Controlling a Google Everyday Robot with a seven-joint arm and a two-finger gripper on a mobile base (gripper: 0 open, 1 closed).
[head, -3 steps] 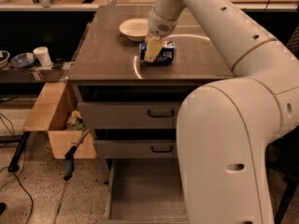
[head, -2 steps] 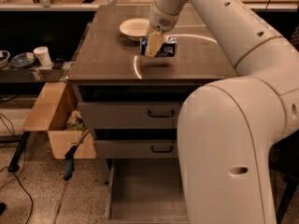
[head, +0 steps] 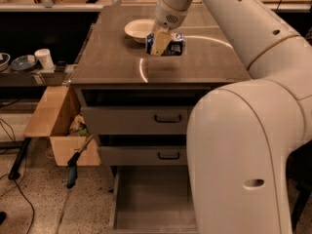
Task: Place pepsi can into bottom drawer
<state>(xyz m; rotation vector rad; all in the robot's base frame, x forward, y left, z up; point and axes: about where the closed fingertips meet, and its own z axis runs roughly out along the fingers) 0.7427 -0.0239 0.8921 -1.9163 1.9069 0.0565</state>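
The blue pepsi can [head: 173,45] lies on its side in my gripper [head: 161,44], lifted a little above the brown countertop [head: 117,62], just right of the white bowl. The gripper's cream fingers [head: 158,44] are shut on the can's left end. The bottom drawer [head: 151,199] is pulled open below, a shallow grey tray with a bare floor, partly hidden by my white arm [head: 234,130].
A white bowl [head: 138,29] sits on the counter next to the can. Two upper drawers with black handles [head: 167,118] stand slightly open. A cardboard box [head: 58,123] with tools hangs at the left. Cups and bowls [head: 29,61] rest on a side shelf.
The gripper has lifted the can off the countertop and carried it slightly up and back toward the bowl.
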